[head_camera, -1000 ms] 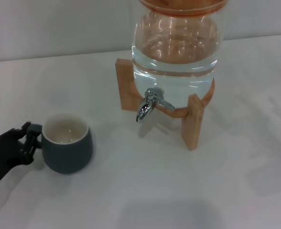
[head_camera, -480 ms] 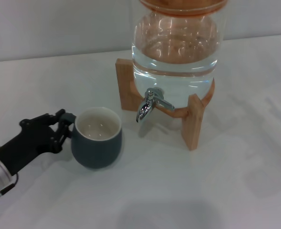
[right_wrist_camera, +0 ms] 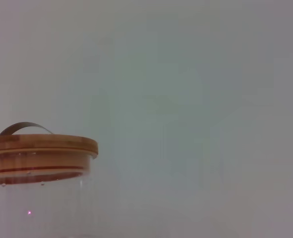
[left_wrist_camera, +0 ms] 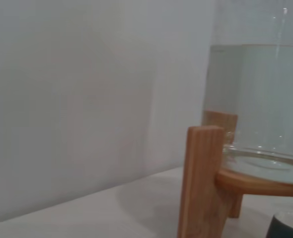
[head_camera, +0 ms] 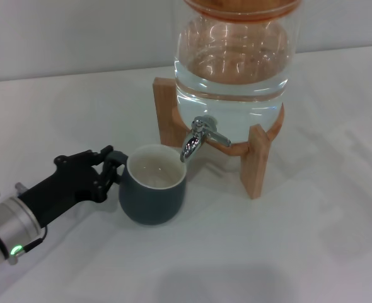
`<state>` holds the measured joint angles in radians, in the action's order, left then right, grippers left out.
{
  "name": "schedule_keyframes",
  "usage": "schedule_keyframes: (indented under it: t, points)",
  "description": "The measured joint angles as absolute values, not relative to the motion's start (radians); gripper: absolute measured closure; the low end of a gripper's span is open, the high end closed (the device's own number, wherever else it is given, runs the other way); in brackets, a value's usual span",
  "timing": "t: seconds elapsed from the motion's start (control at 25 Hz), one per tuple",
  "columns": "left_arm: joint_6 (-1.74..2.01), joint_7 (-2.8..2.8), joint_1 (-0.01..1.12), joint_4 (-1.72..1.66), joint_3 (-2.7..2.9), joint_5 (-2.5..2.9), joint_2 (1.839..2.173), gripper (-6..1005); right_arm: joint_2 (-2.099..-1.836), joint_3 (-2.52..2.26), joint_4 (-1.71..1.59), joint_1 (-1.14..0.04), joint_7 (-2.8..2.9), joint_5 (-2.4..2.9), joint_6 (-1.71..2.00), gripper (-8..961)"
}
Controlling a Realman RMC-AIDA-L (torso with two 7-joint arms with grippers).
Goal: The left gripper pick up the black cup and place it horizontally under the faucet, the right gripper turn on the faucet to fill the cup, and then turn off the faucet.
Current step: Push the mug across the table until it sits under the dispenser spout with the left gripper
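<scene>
The black cup stands upright on the white table, its cream inside showing, its rim just under and left of the chrome faucet. My left gripper is shut on the cup's small loop handle, its black wrist and silver arm with a green light reaching in from the lower left. The faucet sits on the clear glass jar on its wooden stand; its lever points right. A corner of the cup shows in the left wrist view. My right gripper is out of view.
The jar is partly filled with water and has a wooden lid. The stand's legs are close behind and right of the cup. A pale wall runs behind the table.
My left gripper has carried the cup to the right across the table, from the far left to just beneath the faucet. The faucet lever has not moved.
</scene>
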<state>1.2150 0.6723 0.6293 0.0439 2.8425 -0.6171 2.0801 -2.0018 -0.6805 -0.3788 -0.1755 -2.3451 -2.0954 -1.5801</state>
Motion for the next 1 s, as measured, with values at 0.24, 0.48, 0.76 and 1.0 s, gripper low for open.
schedule_keyframes:
  t: [0.24,0.48,0.76,1.0]
  points:
    - [1.158,0.651,0.657,0.000,2.842,-0.609,2.080,821,-2.002,-0.699,-0.376,-0.179,-2.346,-2.095,-1.578,140]
    - [1.107,0.639,0.684,-0.043,2.843,-0.604,2.081,825,-2.004,-0.706,-0.376,-0.181,-2.346,-2.095,-1.575,140]
    - [1.058,0.631,0.701,-0.080,2.842,-0.584,2.083,829,-2.005,-0.712,-0.374,-0.186,-2.347,-2.095,-1.567,140]
    - [1.046,0.631,0.692,-0.083,2.842,-0.577,2.083,832,-2.005,-0.711,-0.370,-0.186,-2.347,-2.095,-1.563,141]
